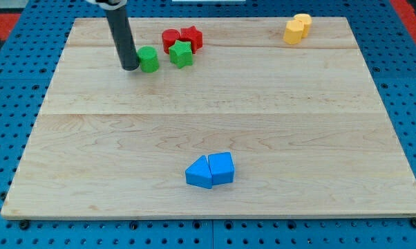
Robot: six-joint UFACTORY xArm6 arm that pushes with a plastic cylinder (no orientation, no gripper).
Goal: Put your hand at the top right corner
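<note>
Rod of dark matte material ends in my tip (130, 68), touching the left side of a green cylinder block (148, 59); it has no jaws and holds nothing. Rightward sit a green star block (182, 54), a red cylinder (170, 39) and a red star (191, 37). A blue triangular block and a blue cube touch lower down. Yellow blocks (297, 29) lie near the pale wooden board's (263, 117) top right corner, well apart from my tip.

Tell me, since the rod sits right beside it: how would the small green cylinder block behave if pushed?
The small green cylinder block stands low and squat on the smooth wooden board, so it would probably slide, not tip. My tip is at its left side; its round wall may let it slip aside, perhaps toward the green star block.
</note>
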